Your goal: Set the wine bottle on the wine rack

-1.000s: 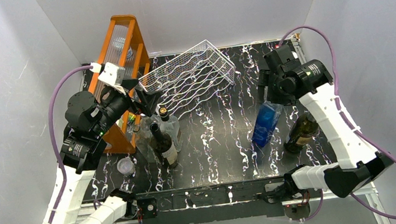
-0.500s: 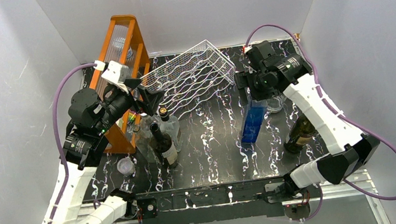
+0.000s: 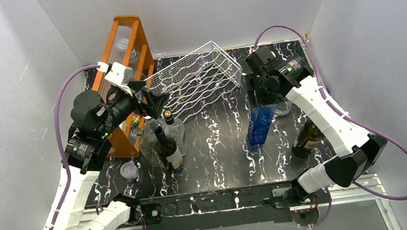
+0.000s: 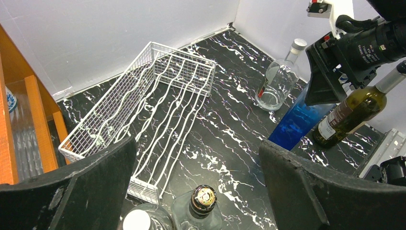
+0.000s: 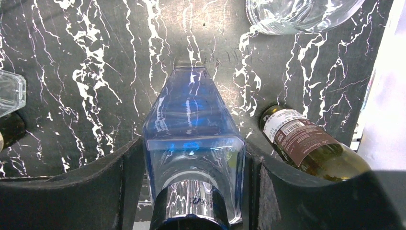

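The white wire wine rack (image 3: 197,81) lies beside the orange frame (image 3: 125,54). At the rack's left end hangs the left gripper (image 4: 196,148), fingers spread wide. Just right of the rack, the right gripper (image 5: 194,153) is clamped on the upright blue wine bottle (image 3: 261,124), which stands on the table outside the rack. A green bottle (image 3: 309,137) tilts farther right.

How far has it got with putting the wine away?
Nothing is done yet: the rack holds no bottle. In hand: the right pincer looks closed on the blue bottle, which stands on the table. The left pincer hangs open near the rack. Left to do: lift the bottle, carry it over and lay it in the rack.
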You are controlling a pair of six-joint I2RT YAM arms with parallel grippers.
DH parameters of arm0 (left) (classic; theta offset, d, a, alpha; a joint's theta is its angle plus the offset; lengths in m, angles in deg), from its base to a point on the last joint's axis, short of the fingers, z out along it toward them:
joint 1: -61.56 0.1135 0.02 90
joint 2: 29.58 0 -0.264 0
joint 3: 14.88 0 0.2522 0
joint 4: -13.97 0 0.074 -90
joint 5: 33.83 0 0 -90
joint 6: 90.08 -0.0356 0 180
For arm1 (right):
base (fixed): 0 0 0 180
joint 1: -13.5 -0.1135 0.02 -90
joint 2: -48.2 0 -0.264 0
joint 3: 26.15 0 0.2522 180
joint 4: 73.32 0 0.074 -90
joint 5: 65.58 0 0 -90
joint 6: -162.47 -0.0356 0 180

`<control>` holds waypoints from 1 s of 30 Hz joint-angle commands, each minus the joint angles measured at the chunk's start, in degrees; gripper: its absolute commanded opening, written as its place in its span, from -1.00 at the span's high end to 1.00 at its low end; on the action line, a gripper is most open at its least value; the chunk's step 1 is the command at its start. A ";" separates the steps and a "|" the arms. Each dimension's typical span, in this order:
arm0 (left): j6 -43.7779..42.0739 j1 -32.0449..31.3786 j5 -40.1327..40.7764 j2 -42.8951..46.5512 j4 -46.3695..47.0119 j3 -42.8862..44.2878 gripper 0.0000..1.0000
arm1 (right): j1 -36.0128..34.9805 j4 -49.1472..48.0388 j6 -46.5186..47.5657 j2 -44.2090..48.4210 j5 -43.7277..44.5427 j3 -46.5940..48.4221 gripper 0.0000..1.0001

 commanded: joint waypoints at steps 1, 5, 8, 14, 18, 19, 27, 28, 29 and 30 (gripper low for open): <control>0.07 -0.20 -1.29 0.69 0.33 1.07 -0.96 | -0.06 -1.34 -2.70 0.35 0.30 2.02 -0.13; 0.51 -0.16 -1.09 0.55 0.39 1.11 -0.96 | -0.08 -3.88 -2.35 1.58 -1.11 1.63 0.18; 0.61 -0.16 -2.21 0.00 0.73 1.11 -0.96 | -0.06 -5.96 -1.62 1.99 -2.70 1.92 0.36; 0.27 -0.16 -10.29 -3.33 2.18 4.25 -0.97 | 0.02 -8.99 0.00 0.86 -4.49 5.43 0.48; 1.53 -0.13 -14.87 -6.89 5.12 5.42 -0.96 | 1.46 -11.33 1.45 0.16 -8.35 7.09 0.53; 2.17 -0.15 -16.18 -7.90 5.99 5.63 -0.97 | 2.28 -12.08 1.68 0.20 -10.14 7.18 0.55; 5.03 -2.87 -23.71 -18.63 14.48 7.48 -0.91 | 10.58 -18.47 1.85 4.08 -24.50 3.30 0.59; 5.11 -4.23 -23.12 -19.82 15.75 7.52 -0.90 | 11.50 -19.43 1.60 4.82 -25.87 2.73 0.59; 5.09 -5.71 -22.43 -21.07 16.55 7.98 -0.90 | 12.53 -20.37 1.21 5.63 -27.22 2.10 0.59; 5.01 -7.59 -21.50 -22.31 16.96 8.82 -0.90 | 13.46 -21.17 0.89 6.24 -28.56 1.62 0.59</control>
